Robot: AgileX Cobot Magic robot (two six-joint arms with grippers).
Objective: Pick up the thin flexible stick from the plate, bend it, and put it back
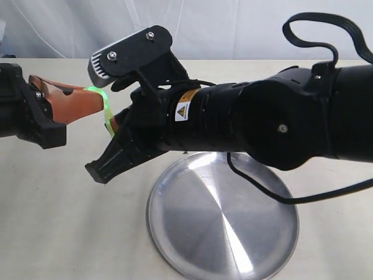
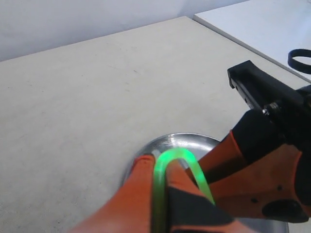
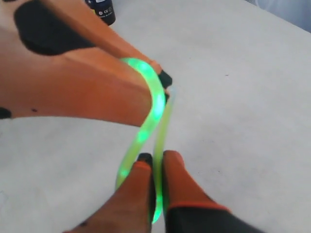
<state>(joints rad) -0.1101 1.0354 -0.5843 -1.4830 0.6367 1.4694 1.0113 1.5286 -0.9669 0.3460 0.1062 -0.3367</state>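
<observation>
The thin light-green stick (image 1: 106,111) hangs in the air above the table, left of the steel plate (image 1: 192,233), and is bent into a tight U. My left gripper (image 1: 100,98) is shut on one end of it. My right gripper (image 1: 116,123) reaches across from the right and is shut on the other end. In the left wrist view the stick (image 2: 176,153) arches from my left gripper (image 2: 159,162) over to the right gripper's orange fingers (image 2: 233,160), with the plate (image 2: 189,140) below. In the right wrist view the stick (image 3: 154,97) loops out from my right gripper (image 3: 158,158).
The right arm's black cable (image 1: 262,189) hangs over the plate's far side. A dark bottle-like object (image 3: 99,9) stands on the table beyond the left gripper. A white board (image 2: 262,24) lies beside the table edge.
</observation>
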